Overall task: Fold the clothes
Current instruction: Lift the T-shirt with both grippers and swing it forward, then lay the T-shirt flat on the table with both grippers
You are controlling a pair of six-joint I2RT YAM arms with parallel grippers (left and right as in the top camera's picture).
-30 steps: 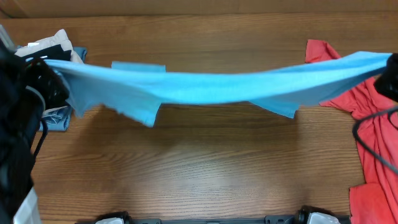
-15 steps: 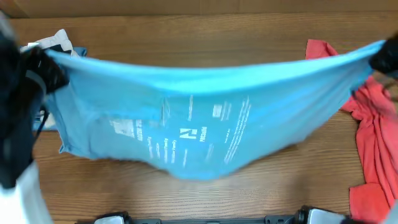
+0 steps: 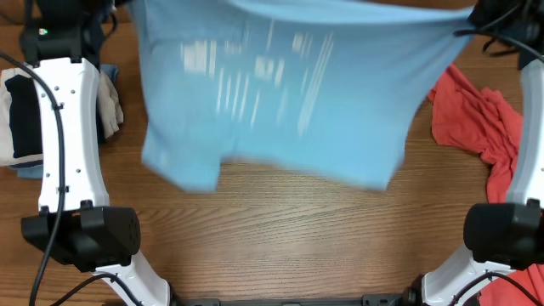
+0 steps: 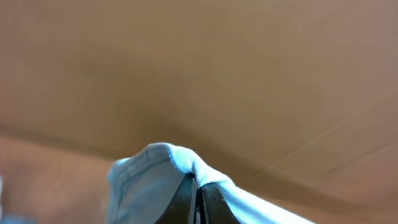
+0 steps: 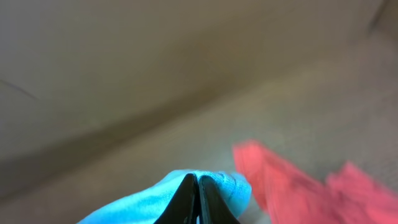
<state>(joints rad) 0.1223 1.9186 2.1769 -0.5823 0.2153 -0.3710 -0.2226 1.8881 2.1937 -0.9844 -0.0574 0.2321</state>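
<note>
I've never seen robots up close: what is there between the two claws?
The sky-blue T-shirt hangs spread between the left gripper and the right gripper, each pinching an edge; the overhead view shows it.

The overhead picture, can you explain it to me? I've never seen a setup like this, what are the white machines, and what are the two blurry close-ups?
The overhead picture looks straight down on a wooden table. The white machines are two robot arms, the left arm and the right arm. Each ends in a two-finger gripper. Together they hold a light blue T-shirt with white lettering, spread out between them and blurred in the picture.

The close-ups come from small cameras on the wrists. One shows the left gripper shut on a fold of the blue fabric. The other shows the right gripper pinching another part of it.

Loose red clothes lie on the right of the table, and a pile of other clothes sits at the left edge.
</note>
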